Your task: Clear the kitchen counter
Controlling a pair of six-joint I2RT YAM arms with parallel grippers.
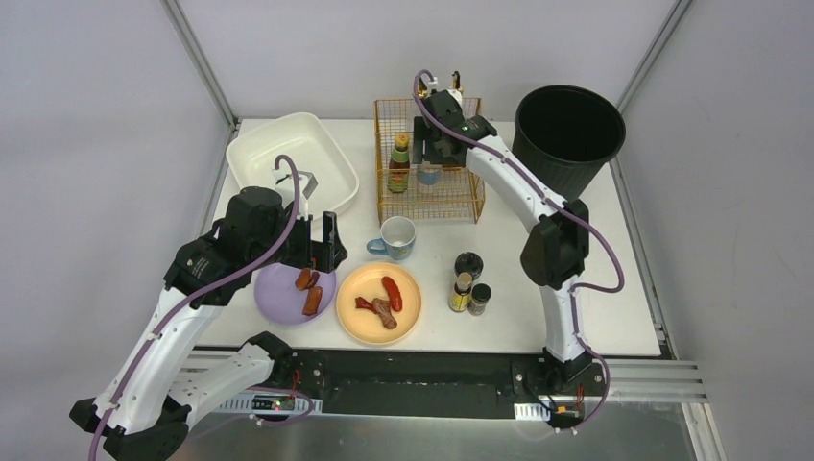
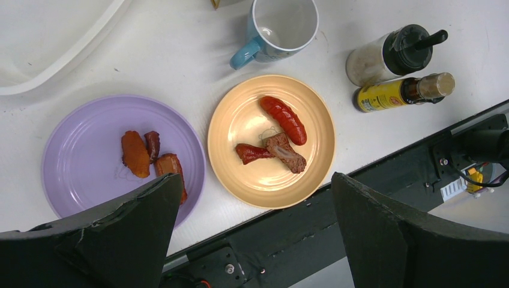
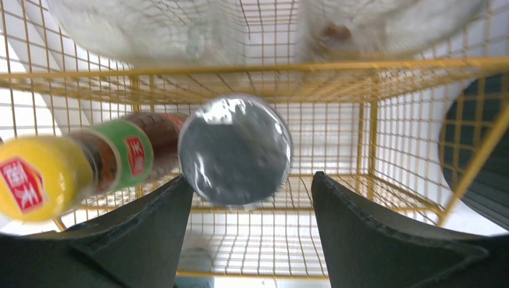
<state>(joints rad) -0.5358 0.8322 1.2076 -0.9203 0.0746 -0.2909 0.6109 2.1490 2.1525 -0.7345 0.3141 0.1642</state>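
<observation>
- Counter (image 1: 624,322): white top, black rail at the near edge by the arm bases; every item below is carried on it.
- White basin (image 1: 288,144): far left corner, floor partly hidden by the left arm.
- Left gripper (image 1: 320,252): fingers held wide with nothing between them, hung over the purple plate (image 1: 278,298); judged poised to collect it.
- Purple plate: three browned food pieces.
- Yellow plate (image 1: 357,325): one red sausage, two meat scraps.
- Mug (image 1: 396,237): seen empty.
- Wire basket (image 1: 461,204): a yellow-capped sauce bottle (image 1: 399,163) and a silver-lidded jar (image 3: 235,150).
- Right gripper (image 3: 247,183): reached into the basket, fingers spread about the jar; a gap is seen, so no grip is judged.
- Condiment bottles (image 1: 462,296): three, standing, not yet stowed.
- Black bin (image 1: 568,134): far right; contents cannot be told.
</observation>
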